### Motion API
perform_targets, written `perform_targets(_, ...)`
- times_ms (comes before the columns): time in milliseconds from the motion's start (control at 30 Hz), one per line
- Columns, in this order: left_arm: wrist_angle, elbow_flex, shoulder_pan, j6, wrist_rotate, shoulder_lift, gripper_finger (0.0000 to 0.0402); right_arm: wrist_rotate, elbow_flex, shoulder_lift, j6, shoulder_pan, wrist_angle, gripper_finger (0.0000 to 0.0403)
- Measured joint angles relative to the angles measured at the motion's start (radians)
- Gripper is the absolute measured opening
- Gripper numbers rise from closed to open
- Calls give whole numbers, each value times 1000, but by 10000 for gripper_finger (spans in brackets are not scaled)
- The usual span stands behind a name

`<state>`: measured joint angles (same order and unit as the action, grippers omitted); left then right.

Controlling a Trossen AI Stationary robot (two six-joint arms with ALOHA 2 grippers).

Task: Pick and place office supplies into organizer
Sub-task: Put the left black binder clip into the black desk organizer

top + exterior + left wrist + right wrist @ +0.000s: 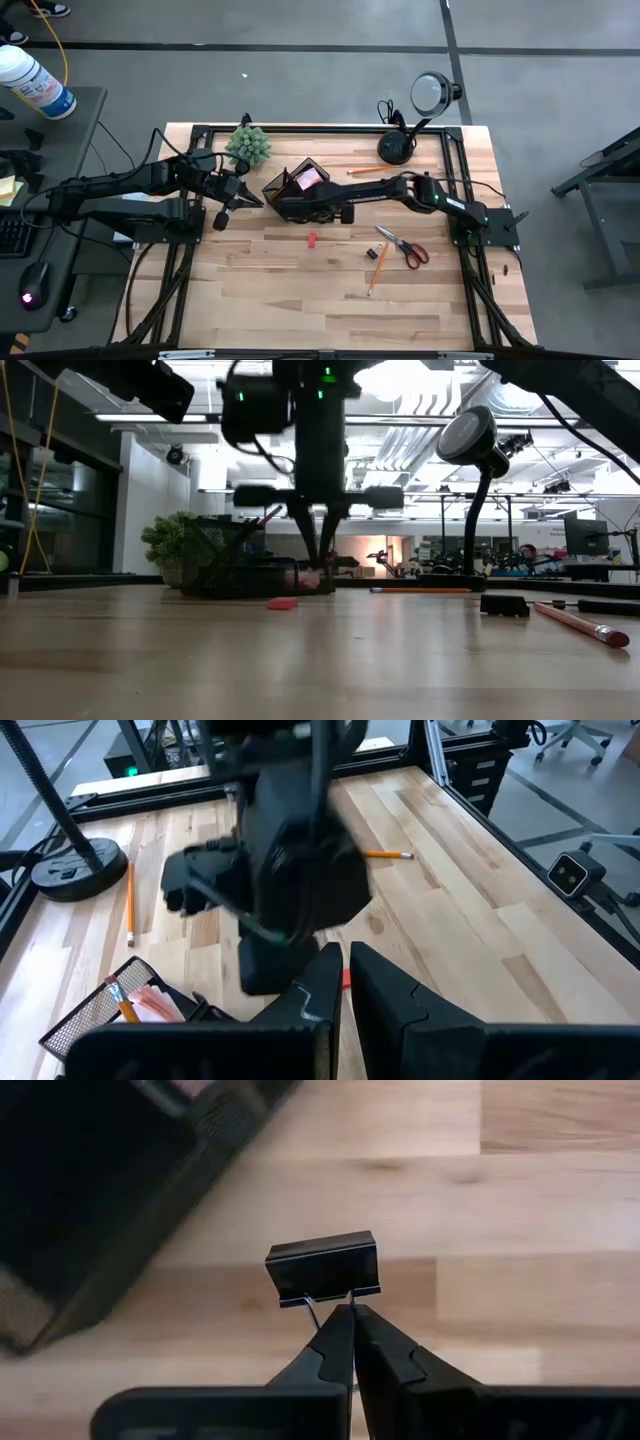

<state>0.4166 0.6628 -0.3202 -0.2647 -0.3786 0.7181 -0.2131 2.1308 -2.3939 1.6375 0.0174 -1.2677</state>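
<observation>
The organizer (290, 183) is a black mesh box near the table's far middle, holding a pink sticky-note pad (311, 178) and a pencil. My right gripper (350, 1312) points down just in front of the organizer (235, 565) and is shut on a small black binder clip (322, 1267). My left gripper (345, 982) hangs shut to the organizer's left, holding nothing. On the wood lie a red-orange block (311, 239), a tiny black piece (370, 252), red-handled scissors (405, 247) and two pencils (377, 268) (365, 170). My right gripper pinches the binder clip's thin wire handle (318, 1306) between its fingertips (336, 1330), coming from above and pointing down. The clip's black body (322, 1267) sits beyond the tips over bare wood beside the organizer's wall (150, 1230). Whether it touches the table I cannot tell.
A green spiky plant (248, 145) stands left of the organizer at the far edge. A black lamp base (396, 148) stands to its right, the lamp head (435, 92) reaching past the edge. Bare wood lies along the near half of the table (300, 300).
</observation>
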Motion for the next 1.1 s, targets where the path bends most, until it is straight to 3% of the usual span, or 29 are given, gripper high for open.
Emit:
perform_targets(267, -2, 0, 0, 0, 10, 0, 14, -24, 125, 4, 31, 35, 34, 0)
perform_targets(500, -3, 0, 0, 0, 24, 0, 14, -5, 94, 5, 129, 21, 181, 0)
perform_targets(1100, 5, 0, 0, 2, 22, 0, 14, 67, 78, 5, 229, -52, 237, 0)
